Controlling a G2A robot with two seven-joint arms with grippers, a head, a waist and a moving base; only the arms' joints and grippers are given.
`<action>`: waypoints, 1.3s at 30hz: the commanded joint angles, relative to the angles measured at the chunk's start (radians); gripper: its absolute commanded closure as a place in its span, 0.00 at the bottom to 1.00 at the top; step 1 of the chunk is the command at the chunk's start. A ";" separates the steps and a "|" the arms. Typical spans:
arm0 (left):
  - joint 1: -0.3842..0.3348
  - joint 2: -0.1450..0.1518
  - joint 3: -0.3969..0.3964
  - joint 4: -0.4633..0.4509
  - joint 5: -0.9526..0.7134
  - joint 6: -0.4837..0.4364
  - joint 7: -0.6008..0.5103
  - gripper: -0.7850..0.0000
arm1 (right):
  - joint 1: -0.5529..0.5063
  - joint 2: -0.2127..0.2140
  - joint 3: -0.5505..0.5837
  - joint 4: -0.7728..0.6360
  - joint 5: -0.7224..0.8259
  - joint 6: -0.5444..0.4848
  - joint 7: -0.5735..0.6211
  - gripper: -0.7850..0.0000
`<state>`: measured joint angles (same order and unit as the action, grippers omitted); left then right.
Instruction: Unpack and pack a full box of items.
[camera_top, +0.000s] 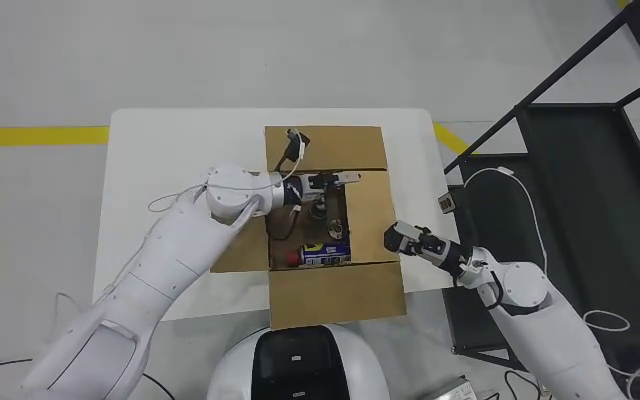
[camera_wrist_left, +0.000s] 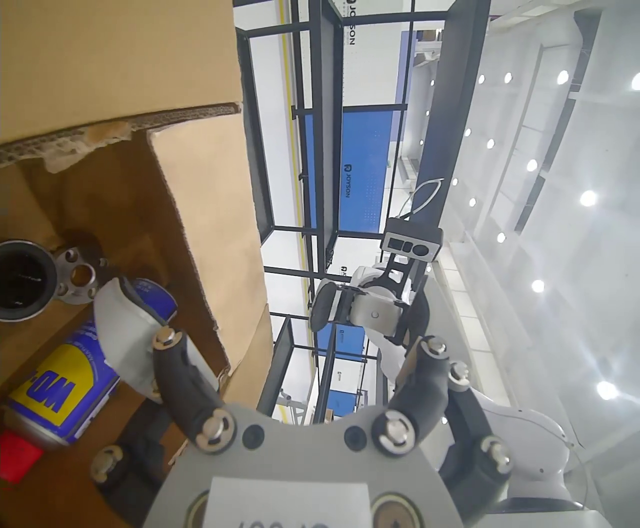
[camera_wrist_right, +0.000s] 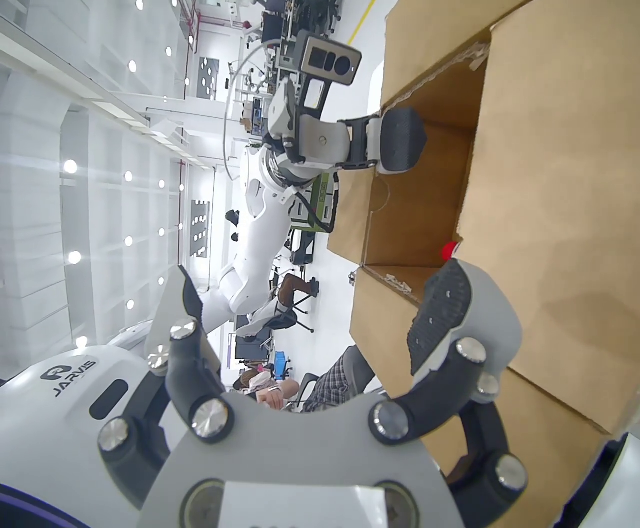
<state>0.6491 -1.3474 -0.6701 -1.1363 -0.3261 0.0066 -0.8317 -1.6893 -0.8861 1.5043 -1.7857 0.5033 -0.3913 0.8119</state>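
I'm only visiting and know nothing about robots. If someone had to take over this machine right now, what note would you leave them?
Left gripper: open, empty, above the open box.
Right gripper: open, empty, at the edge of a side flap.
In the box: a spray can on its side, a metal flange, and a dark round part.
Done: flaps opened.
Left: probably lifting these out onto the table, then packing them back.

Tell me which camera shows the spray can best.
Left wrist view: the spray can is close, body and red cap plain. Top view shows it small, lying in the box; right wrist view shows just its red cap.
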 joint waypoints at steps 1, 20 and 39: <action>-0.012 -0.019 0.029 0.029 -0.001 -0.002 0.018 0.00 | -0.006 0.000 0.006 -0.001 -0.004 0.007 0.007 0.00; -0.130 -0.215 0.143 0.444 -0.131 -0.285 0.026 0.00 | -0.030 -0.010 -0.021 -0.059 -0.101 0.108 -0.029 0.00; -0.157 -0.290 0.130 0.445 -0.191 -0.344 -0.117 0.00 | -0.066 -0.007 -0.064 -0.154 -0.231 0.134 0.100 0.00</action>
<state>0.4931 -1.6340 -0.5409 -0.6980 -0.5190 -0.3356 -0.9491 -1.7493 -0.8937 1.4357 -1.9375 0.2699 -0.2543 0.9048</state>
